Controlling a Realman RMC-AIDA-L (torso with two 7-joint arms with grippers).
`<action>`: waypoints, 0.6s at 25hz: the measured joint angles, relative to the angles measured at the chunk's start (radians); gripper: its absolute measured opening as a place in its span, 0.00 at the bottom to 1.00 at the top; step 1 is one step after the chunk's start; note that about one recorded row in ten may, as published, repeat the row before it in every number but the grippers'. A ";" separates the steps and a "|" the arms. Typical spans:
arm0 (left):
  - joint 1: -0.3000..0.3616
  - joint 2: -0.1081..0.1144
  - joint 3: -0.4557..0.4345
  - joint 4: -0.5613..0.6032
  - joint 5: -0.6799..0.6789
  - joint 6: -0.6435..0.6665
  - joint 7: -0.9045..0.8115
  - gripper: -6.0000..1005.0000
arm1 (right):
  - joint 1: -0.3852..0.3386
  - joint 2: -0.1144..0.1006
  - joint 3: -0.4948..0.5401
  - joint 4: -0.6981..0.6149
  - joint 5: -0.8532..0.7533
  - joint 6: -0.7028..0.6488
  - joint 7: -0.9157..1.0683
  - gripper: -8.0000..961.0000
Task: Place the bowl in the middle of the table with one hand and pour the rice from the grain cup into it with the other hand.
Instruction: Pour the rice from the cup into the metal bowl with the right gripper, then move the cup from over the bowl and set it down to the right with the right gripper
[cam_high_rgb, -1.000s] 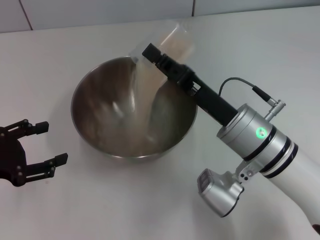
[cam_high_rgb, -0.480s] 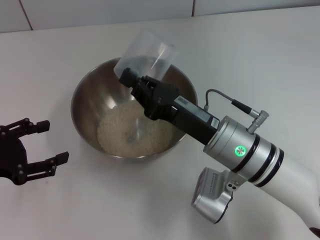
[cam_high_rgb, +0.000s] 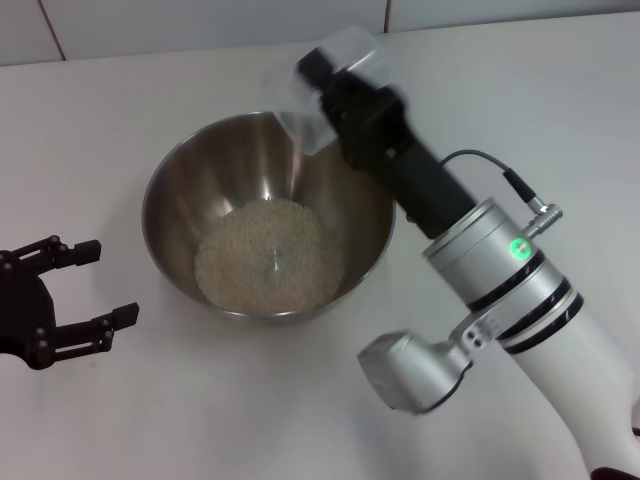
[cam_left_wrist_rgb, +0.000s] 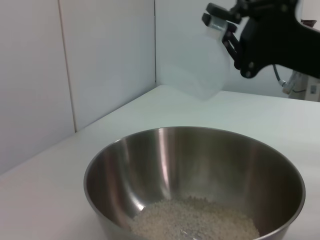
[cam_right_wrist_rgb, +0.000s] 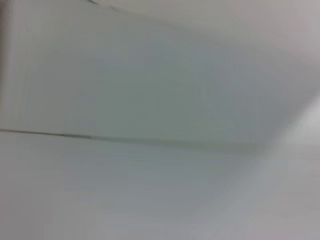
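Observation:
The steel bowl (cam_high_rgb: 180, 195) stands on the white table (cam_high_rgb: 120, 120) and holds a heap of rice (cam_high_rgb: 268, 253); the bowl (cam_left_wrist_rgb: 150, 155) and rice (cam_left_wrist_rgb: 195, 220) also show in the left wrist view. My right gripper (cam_high_rgb: 322, 82) is shut on the clear grain cup (cam_high_rgb: 325, 95) and holds it above the bowl's far rim. The cup (cam_left_wrist_rgb: 200, 70) looks empty. My left gripper (cam_high_rgb: 95, 285) is open and empty above the table to the left of the bowl. The right wrist view shows only blurred wall.
A tiled wall (cam_high_rgb: 200, 25) runs along the table's far edge. A wall corner (cam_left_wrist_rgb: 155, 45) stands behind the bowl in the left wrist view.
The rice has gone from the cup into the bowl. My right gripper has swung the emptied cup back up and away toward the bowl's far rim. The left gripper has not moved.

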 joint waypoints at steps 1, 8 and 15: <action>-0.001 0.000 0.000 0.000 -0.001 0.000 0.000 0.83 | -0.009 0.000 -0.003 0.022 0.042 0.002 0.080 0.03; -0.006 -0.001 0.000 0.001 -0.001 0.001 -0.001 0.83 | -0.049 -0.008 0.021 0.020 0.160 -0.005 0.891 0.04; -0.009 -0.002 0.002 0.001 0.001 0.001 -0.001 0.83 | -0.019 -0.006 0.155 -0.203 0.166 0.002 1.588 0.06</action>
